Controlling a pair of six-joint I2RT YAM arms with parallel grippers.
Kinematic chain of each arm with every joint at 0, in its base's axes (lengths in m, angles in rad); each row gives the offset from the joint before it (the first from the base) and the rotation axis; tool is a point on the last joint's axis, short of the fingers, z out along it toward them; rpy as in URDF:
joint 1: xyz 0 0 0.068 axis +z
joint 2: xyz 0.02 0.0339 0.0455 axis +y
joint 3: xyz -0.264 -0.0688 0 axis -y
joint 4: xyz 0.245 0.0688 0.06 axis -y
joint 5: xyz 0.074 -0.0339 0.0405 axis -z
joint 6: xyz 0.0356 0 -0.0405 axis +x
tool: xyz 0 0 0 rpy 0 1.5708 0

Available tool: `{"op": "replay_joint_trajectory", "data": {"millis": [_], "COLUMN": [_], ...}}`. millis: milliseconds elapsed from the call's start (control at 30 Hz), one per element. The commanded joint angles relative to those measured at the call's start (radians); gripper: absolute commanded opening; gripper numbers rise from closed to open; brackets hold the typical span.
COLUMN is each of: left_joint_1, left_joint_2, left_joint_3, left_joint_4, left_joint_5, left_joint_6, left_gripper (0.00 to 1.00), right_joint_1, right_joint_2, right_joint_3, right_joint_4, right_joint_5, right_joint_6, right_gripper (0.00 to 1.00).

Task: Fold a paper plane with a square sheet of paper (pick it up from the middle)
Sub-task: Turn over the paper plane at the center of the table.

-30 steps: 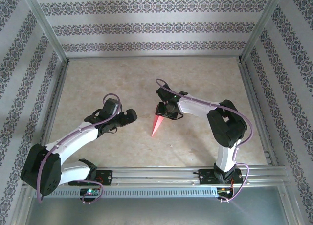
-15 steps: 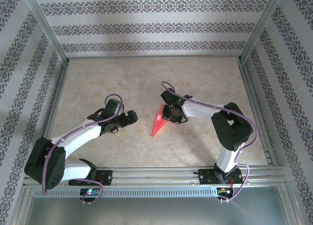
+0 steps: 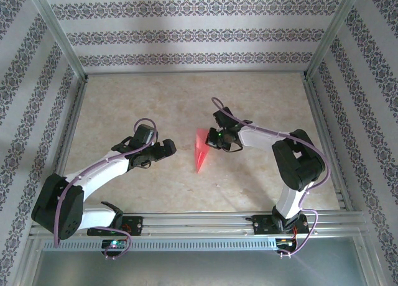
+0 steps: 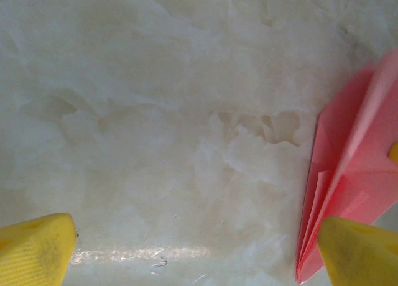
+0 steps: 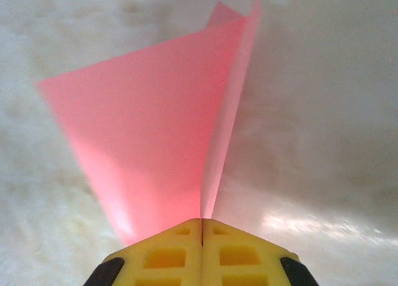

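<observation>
The salmon-pink paper plane (image 3: 200, 150) is at the table's middle, its nose pointing toward the near edge. My right gripper (image 3: 212, 139) reaches it from the right and is shut on its centre fold. In the right wrist view the yellow jaws (image 5: 201, 224) meet on the crease and one wing (image 5: 149, 143) spreads out to the left. My left gripper (image 3: 168, 148) hovers open a short way left of the plane. Its yellow fingertips (image 4: 38, 253) stand wide apart over the bare table, and the plane (image 4: 348, 168) lies by the right fingertip.
The pale marbled table (image 3: 155, 99) is fenced by metal frame rails (image 3: 68, 137) and patterned walls on three sides. A slotted rail (image 3: 199, 224) carries both arm bases along the near edge.
My right gripper has closed on the plane's centre fold and turned a little. The plane has turned slightly and one wing has risen. The left arm has barely moved.
</observation>
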Motion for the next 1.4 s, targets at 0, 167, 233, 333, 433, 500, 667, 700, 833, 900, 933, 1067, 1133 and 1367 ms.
{"op": "replay_joint_trajectory", "data": {"millis": [0, 167, 233, 333, 433, 500, 667, 700, 833, 900, 933, 1067, 1133, 1367], "left_joint_1": [0.020, 0.022, 0.022, 0.022, 0.023, 0.022, 0.022, 0.021, 0.009, -0.006, -0.017, -0.048, -0.061, -0.086], "left_joint_2": [-0.038, -0.093, -0.115, -0.144, -0.151, -0.143, -0.076, -0.056, 0.018, 0.048, 0.061, 0.116, 0.145, 0.204], "left_joint_3": [0.023, -0.008, -0.013, -0.022, -0.041, -0.049, -0.041, -0.034, 0.003, 0.022, 0.029, 0.046, 0.053, 0.074], "left_joint_4": [0.030, 0.107, 0.126, 0.132, 0.157, 0.184, 0.228, 0.234, 0.231, 0.220, 0.222, 0.258, 0.282, 0.323], "left_joint_5": [0.021, 0.067, 0.074, 0.062, 0.069, 0.088, 0.148, 0.164, 0.214, 0.215, 0.216, 0.228, 0.241, 0.264], "left_joint_6": [0.023, 0.011, 0.009, 0.001, -0.012, -0.023, -0.041, -0.042, -0.046, -0.045, -0.048, -0.069, -0.082, -0.104], "left_gripper": [1.00, 1.00, 1.00, 0.99, 0.99, 0.98, 0.95, 0.94, 0.88, 0.86, 0.85, 0.77, 0.71, 0.58], "right_joint_1": [-0.001, 0.014, 0.016, 0.020, 0.014, 0.005, -0.025, -0.032, -0.048, -0.050, -0.051, -0.057, -0.059, -0.068], "right_joint_2": [-0.013, -0.008, 0.015, 0.051, 0.094, 0.130, 0.196, 0.205, 0.210, 0.205, 0.203, 0.214, 0.220, 0.231], "right_joint_3": [0.010, 0.028, 0.029, 0.020, 0.011, 0.009, -0.015, -0.016, -0.023, -0.022, -0.020, -0.018, -0.018, -0.019], "right_joint_4": [0.151, 0.289, 0.360, 0.464, 0.501, 0.501, 0.480, 0.468, 0.414, 0.375, 0.354, 0.311, 0.297, 0.261], "right_joint_5": [-0.186, -0.350, -0.417, -0.483, -0.503, -0.508, -0.492, -0.489, -0.458, -0.436, -0.423, -0.395, -0.385, -0.358], "right_joint_6": [-0.082, -0.090, -0.056, 0.008, 0.035, 0.035, 0.018, 0.006, -0.039, -0.064, -0.075, -0.094, -0.103, -0.115], "right_gripper": [0.03, 0.03, 0.03, 0.03, 0.04, 0.05, 0.06, 0.06, 0.07, 0.07, 0.07, 0.08, 0.08, 0.08]}}
